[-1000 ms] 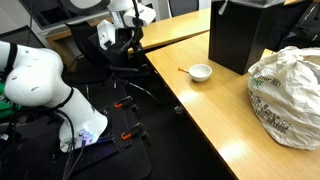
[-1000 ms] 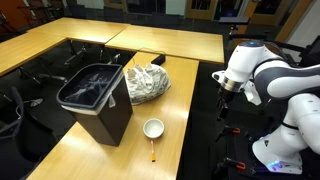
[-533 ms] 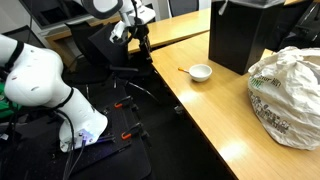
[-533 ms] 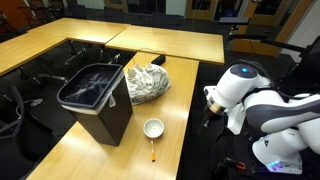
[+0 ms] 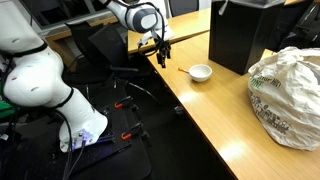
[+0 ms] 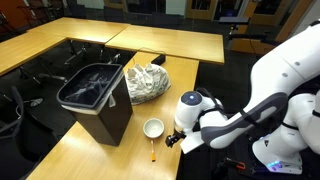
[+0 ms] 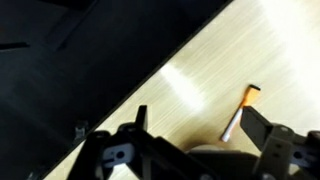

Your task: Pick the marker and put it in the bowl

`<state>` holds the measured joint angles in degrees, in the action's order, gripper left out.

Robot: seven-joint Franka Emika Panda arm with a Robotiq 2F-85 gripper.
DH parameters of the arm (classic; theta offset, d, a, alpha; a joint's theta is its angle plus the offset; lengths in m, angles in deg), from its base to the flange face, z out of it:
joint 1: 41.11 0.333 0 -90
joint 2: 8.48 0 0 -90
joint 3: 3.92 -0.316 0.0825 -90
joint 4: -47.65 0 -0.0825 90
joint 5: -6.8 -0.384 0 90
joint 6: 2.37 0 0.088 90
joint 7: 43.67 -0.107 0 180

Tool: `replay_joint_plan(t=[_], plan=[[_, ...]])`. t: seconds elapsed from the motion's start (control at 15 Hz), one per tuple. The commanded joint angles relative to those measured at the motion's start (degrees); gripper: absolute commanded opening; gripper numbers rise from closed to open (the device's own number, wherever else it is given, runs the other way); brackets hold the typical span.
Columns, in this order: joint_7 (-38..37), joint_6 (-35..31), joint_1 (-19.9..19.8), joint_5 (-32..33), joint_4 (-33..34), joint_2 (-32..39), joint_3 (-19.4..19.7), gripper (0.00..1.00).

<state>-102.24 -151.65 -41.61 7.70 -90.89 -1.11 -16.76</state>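
The arm leans over the table (image 5: 225,125) edge, gripper (image 5: 163,60) pointing down with fingers spread, near the marker (image 5: 184,70) lying beside the bowl (image 5: 201,72); a second ago it hung farther back

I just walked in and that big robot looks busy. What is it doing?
The robot is going for a marker. Its gripper hangs open and empty over the edge of the wooden table, close to the marker. The marker lies flat on the table beside a small white bowl and is not picked up yet. A black bin and a crumpled bag sit further along.
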Motion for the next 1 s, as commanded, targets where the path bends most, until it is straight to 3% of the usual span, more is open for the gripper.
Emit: replay_joint_plan(t=[0.0, 0.33, 0.53, 0.93], plan=[[-2.7, -3.0, 5.0, -4.2, 9.8, 11.4, 4.9, 1.00], [-9.0, -1.6, 14.4, -3.8, 24.2, 25.3, 12.8, 1.00], [-10.7, -0.5, 17.1, -5.9, 30.4, 30.9, 13.7, 0.98], [-14.8, 0.6, 19.9, -6.9, 35.6, 35.7, 16.2, 0.46]])
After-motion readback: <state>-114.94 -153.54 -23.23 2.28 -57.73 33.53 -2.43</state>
